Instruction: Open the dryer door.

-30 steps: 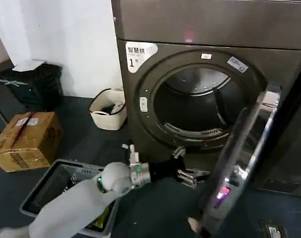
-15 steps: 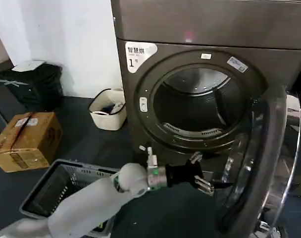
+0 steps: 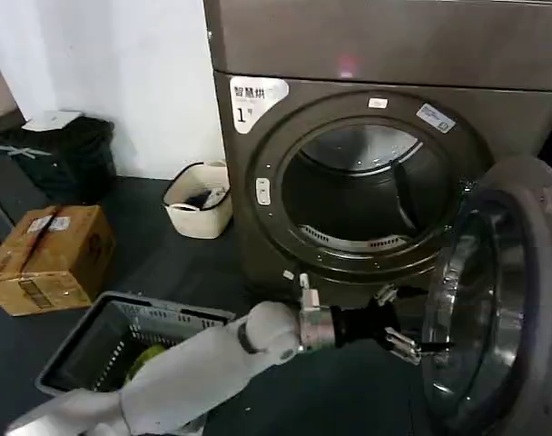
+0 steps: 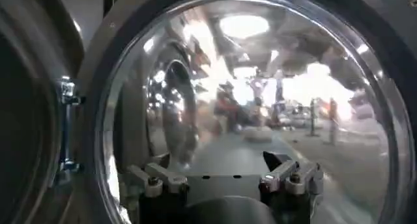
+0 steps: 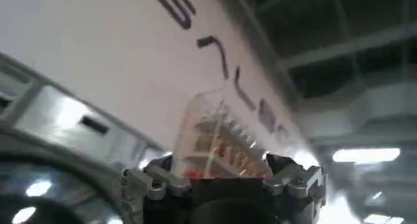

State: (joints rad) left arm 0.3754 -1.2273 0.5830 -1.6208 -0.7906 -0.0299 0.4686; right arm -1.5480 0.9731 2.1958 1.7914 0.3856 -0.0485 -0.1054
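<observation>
Dryer door [image 3: 494,309] wider than before

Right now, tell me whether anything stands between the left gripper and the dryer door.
Nothing visible does. The left gripper, fingers spread, sits right at the inner glass of the dryer door, which already stands swung wide from the dryer.
</observation>
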